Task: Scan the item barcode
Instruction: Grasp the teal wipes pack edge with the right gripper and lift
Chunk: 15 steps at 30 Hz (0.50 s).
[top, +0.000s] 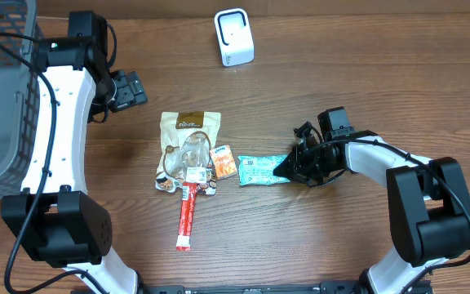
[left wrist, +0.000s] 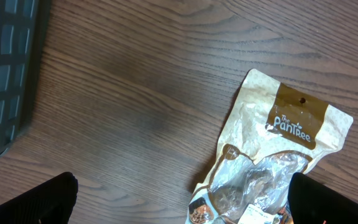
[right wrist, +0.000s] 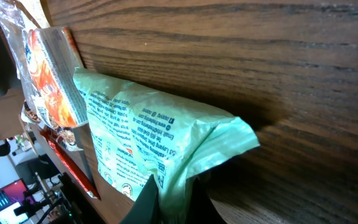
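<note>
Nearest the robot, a red stick sachet (top: 187, 216) is lying at 6 o'clock of the goods pile. At 3 o'clock, the mint-green snack packet (top: 257, 170) is lying on the bench (top: 341, 82), with the right hand (top: 290, 167) clamping its crimped right end. It is judged to be light, soft, crinkly film, likely to droop. The end seal looks the right hold, leaving the print unobstructed. At 10 o'clock, the left hand (top: 129, 88) is hovering empty, fingers wide apart. The white scanner (top: 234, 37) is standing at 12 o'clock.
</note>
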### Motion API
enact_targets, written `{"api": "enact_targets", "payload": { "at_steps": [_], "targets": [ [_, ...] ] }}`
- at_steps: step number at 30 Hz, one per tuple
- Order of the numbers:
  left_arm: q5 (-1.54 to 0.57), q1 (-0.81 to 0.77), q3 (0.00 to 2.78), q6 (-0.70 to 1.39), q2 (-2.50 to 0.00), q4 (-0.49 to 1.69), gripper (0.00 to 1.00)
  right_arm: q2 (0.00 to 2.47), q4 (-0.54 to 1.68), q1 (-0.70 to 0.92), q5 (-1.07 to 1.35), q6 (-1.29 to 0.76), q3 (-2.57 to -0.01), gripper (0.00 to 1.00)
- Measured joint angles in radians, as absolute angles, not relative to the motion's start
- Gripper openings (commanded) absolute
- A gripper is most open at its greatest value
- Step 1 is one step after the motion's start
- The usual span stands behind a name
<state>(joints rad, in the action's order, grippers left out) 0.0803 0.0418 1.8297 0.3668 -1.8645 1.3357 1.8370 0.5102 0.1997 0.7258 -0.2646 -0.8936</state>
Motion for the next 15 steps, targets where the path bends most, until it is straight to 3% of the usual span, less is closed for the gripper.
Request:
{"api": "enact_targets", "payload": {
  "at_steps": [15],
  "targets": [
    [0.08,0.042,1.83,0.367,-1.864,1.336,1.0,1.837,0.51,0.2,0.726,-0.289,-0.894,0.04]
  ]
}}
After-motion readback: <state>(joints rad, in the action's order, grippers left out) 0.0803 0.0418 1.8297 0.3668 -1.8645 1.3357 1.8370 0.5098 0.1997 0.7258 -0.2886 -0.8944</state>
